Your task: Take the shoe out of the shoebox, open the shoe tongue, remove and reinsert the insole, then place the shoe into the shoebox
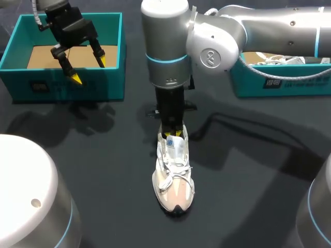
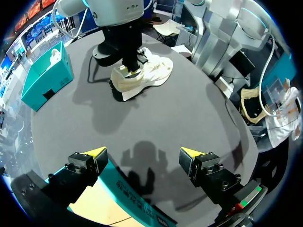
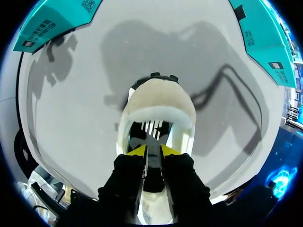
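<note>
A cream and white shoe (image 1: 174,181) stands upright mid-table with its toe toward the near edge; it also shows in the left wrist view (image 2: 151,71). My right gripper (image 1: 175,133) points straight down into the shoe's heel opening. In the right wrist view the shoe (image 3: 161,97) lies ahead, and the right gripper (image 3: 152,150) has its tips narrowly apart inside the opening. A thin white strip lies along one finger's inner face; whether it is tongue or insole I cannot tell. A white flap with a blue label (image 1: 174,145) stands up just under the fingers. My left gripper (image 1: 89,70) (image 2: 143,152) hangs wide open above the left shoebox, holding nothing.
The teal shoebox (image 1: 67,85) (image 2: 124,182) at the back left has a brown cardboard floor and nothing in it. A second teal box (image 1: 279,82) (image 2: 47,78) at the back right holds white laces or another shoe. My right arm crosses above the table's back middle.
</note>
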{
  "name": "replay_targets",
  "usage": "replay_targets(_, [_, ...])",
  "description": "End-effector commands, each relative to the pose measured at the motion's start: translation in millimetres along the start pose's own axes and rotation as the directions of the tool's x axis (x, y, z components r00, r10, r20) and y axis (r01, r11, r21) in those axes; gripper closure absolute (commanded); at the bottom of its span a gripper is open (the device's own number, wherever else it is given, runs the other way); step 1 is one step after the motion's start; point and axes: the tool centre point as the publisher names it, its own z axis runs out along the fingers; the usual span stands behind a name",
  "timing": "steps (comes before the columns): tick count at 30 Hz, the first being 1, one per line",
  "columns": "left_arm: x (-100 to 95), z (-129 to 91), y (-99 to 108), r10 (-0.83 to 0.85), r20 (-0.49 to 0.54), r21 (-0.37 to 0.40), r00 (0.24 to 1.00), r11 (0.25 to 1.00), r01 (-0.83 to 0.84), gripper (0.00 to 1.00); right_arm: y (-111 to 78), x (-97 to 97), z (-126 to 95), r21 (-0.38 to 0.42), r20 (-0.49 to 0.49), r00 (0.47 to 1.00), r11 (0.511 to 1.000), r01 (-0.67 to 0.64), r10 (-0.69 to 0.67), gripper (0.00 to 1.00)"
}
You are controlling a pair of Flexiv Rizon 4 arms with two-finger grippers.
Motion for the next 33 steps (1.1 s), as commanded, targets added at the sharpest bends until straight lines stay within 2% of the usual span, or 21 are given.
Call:
replay_targets(1, [0.3, -0.2, 0.5, 0.001, -0.001, -0.002, 1.0, 1.0, -0.001, 0.0, -5.3, 0.6, -1.8, -0.001, 0.002, 1.0, 1.0, -0.005, 0.005, 0.79])
replay_targets(10, [0.3, -0.2, 0.5, 0.001, -0.001, -0.002, 1.0, 1.0, -0.001, 0.0, -14.5, -1.5, -2.1, -0.001, -0.019, 1.0, 1.0, 0.007, -0.007, 0.67])
replay_targets(16, [0.3, -0.2, 0.5, 0.001, -0.001, -0.002, 1.0, 1.0, -0.001, 0.0, -16.5, 2.1, -1.9, 0.011, -0.027, 0.999, 1.0, 0.028, -0.027, 0.5])
replay_targets(20, [0.3, -0.2, 0.5, 0.001, -0.001, -0.002, 1.0, 1.0, -0.001, 0.0, -17.5, 4.5, -1.3, 0.019, -0.03, 0.999, 0.999, 0.028, -0.028, 0.16])
replay_targets(23, [0.3, -0.2, 0.5, 0.001, -0.001, -0.002, 1.0, 1.0, -0.001, 0.0, -19.3, 5.7, -1.5, 0.021, -0.031, 0.999, 0.999, 0.025, -0.025, 0.02])
replay_targets(33, [0.3, -0.2, 0.5, 0.001, -0.001, -0.002, 1.0, 1.0, -0.001, 0.0, -28.2, 9.0, -6.6, 0.01, -0.018, 1.0, 1.0, 0.008, -0.008, 0.0])
